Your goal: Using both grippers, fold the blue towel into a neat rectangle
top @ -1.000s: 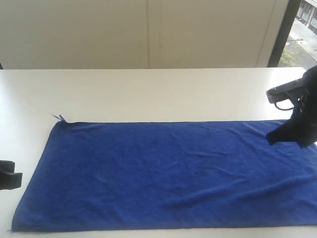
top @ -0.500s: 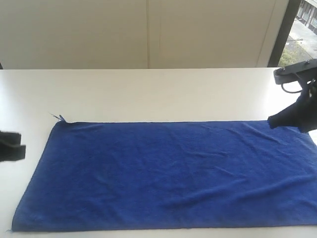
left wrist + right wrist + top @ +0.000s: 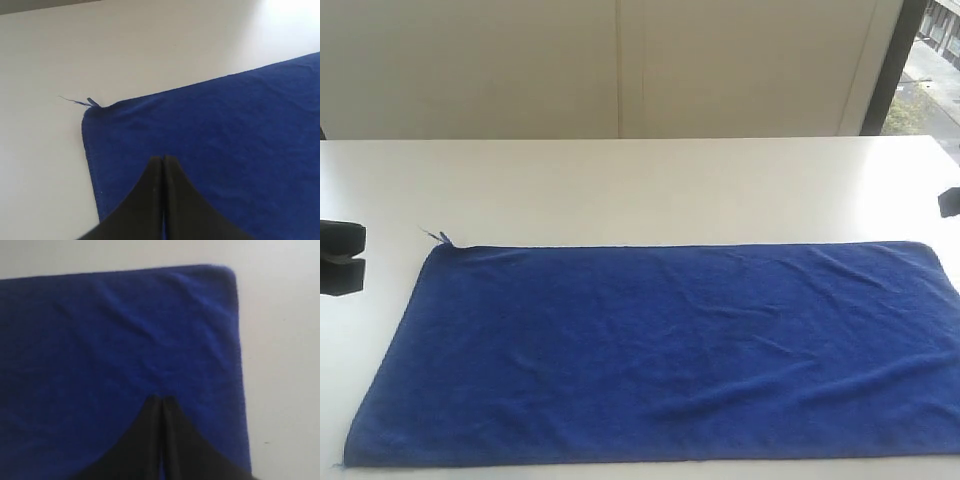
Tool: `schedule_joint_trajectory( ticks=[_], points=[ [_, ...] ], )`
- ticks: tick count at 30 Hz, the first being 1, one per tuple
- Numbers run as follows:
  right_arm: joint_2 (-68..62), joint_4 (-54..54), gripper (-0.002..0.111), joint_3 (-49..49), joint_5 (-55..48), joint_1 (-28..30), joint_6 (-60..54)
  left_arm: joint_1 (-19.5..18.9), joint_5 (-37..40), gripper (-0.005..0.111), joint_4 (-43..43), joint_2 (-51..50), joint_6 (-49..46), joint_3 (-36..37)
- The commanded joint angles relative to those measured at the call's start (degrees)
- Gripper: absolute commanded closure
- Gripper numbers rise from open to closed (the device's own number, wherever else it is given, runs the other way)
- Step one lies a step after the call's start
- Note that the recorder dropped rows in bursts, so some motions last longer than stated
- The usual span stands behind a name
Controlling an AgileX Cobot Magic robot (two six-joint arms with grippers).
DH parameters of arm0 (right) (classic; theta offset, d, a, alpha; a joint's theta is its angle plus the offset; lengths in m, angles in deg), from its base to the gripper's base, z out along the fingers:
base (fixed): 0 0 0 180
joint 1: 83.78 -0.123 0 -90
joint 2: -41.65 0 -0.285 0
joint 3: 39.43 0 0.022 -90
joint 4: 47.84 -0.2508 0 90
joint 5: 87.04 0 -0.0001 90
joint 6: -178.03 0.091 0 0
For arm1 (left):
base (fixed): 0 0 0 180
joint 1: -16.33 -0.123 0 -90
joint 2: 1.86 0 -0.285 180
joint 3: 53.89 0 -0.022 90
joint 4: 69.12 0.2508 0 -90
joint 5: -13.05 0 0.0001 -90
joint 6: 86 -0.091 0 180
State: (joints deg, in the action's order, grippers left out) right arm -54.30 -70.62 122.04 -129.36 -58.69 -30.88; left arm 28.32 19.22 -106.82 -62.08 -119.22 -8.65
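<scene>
Fully spread, the blue towel [image 3: 650,350] lay flat on your white counter [image 3: 640,180], a loose thread [image 3: 435,236] at its far left corner. Your left gripper [image 3: 163,160] and right gripper [image 3: 161,399] hung near its two far corners, jaws clenched, grasping nothing; the exterior view showed both clear of the cloth.
</scene>
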Motion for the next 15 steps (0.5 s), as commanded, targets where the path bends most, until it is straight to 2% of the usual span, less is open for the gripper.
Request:
schedule_joint_trajectory(
  ticks=[1,4,10,15],
  points=[
    [-7.69,-1.97,0.108,-0.42,-2.16,2.52,-4.23,0.31,2.46,0.107,-0.49,-0.13,-0.25,0.52],
    [-12.56,0.28,0.103,0.63,-2.43,2.52,-3.96,0.31,3.07,0.107,-0.49,-0.13,-0.25,0.52],
    [-17.38,8.31,0.067,2.73,1.61,2.52,2.26,0.31,3.92,0.107,-0.49,-0.13,-0.25,0.52],
    [-19.00,14.65,0.066,4.66,4.16,2.52,8.58,0.31,3.89,0.107,-0.49,-0.24,-0.25,0.52]
  ],
)
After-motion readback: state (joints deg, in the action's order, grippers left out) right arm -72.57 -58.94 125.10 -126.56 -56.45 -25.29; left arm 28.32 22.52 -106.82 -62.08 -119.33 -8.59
